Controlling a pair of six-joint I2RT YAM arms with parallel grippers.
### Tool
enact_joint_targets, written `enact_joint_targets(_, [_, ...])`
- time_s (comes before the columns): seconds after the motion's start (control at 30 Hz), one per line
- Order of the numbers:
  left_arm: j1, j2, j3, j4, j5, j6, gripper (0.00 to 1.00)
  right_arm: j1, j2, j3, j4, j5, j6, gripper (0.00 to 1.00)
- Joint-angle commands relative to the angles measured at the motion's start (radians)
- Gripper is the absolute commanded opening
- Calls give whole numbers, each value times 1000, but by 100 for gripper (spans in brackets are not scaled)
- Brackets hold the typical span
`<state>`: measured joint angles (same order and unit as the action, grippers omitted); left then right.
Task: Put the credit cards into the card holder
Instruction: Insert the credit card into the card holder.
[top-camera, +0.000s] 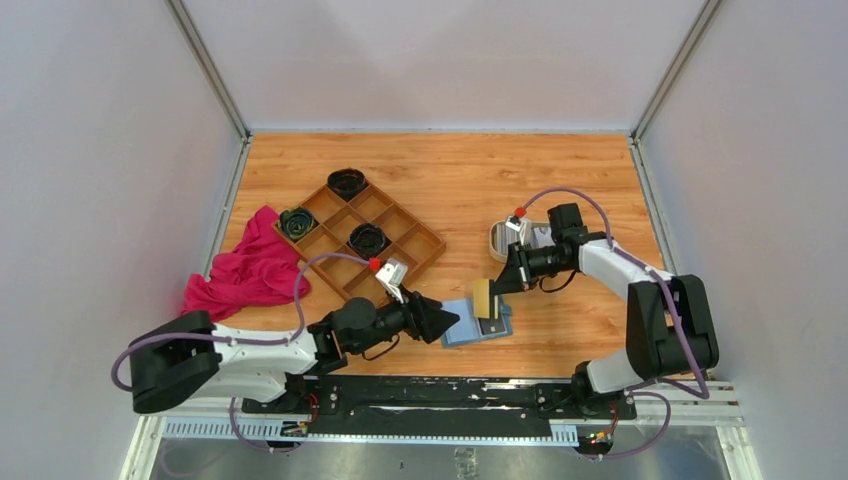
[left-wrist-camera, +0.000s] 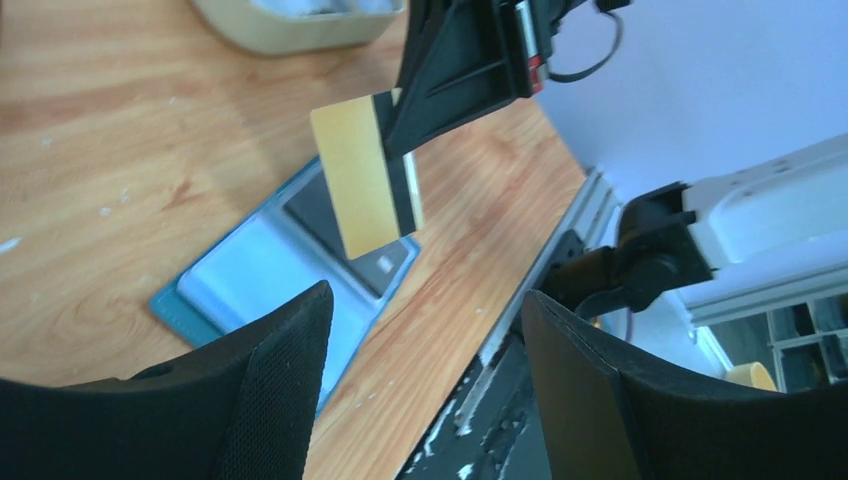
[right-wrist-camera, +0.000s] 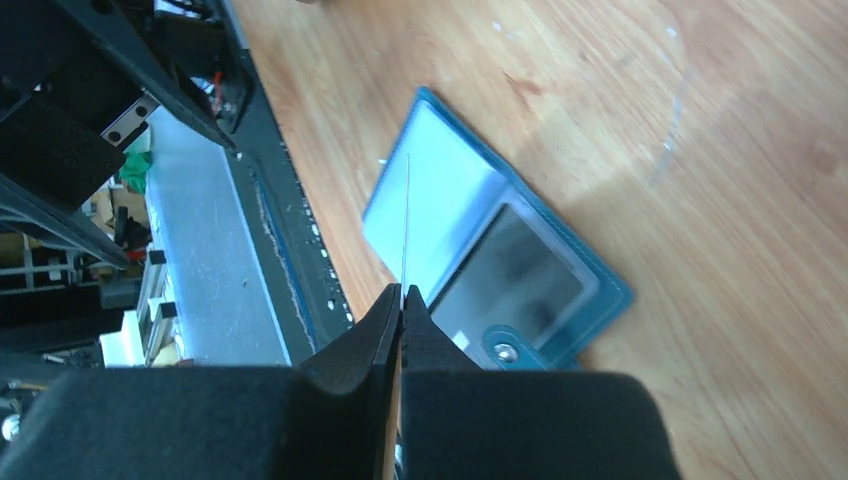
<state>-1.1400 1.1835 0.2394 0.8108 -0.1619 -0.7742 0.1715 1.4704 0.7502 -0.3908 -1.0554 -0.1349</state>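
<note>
Item one, my right end effector: jaws pressed fully together on one credit card, gold-faced with a dark stripe, pinched near the striped edge and hanging down past the fingertips; from my own wrist I see it edge-on as a thin line. Item two, directly beneath that card: the card holder, teal, lying open and flat on the counter, lighter blue inside, a darker windowed pocket on one half and the snap at its edge. Its long axis runs across my reach, while the card stands nearly upright above the pale half, not touching it. I judge that insertion turns on lowering and tilting the card toward a slot mouth. Item three, my left end effector: jaws wide apart, holding nothing, just beside the holder's left edge and pointing at it, so the right is nearer the work. Item four, behind my right end effector: a cream tray, contents unclear. Farthest, beyond my left: a wooden compartment tray and red cloth.
</note>
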Motion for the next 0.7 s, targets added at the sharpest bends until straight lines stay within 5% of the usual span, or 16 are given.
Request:
enact_joint_targets(0.0, [6, -110, -32, 22, 68, 120, 75, -12, -65, 56, -132, -147, -166, 0])
enact_joint_targets(0.5, [8, -100, -58, 417, 343, 335, 87, -2, -419, 103, -282, -334, -475, 0])
enact_joint_targets(0.67, [8, -166, -5, 285, 384, 465, 88, -3, -525, 90, -342, -386, -644, 0])
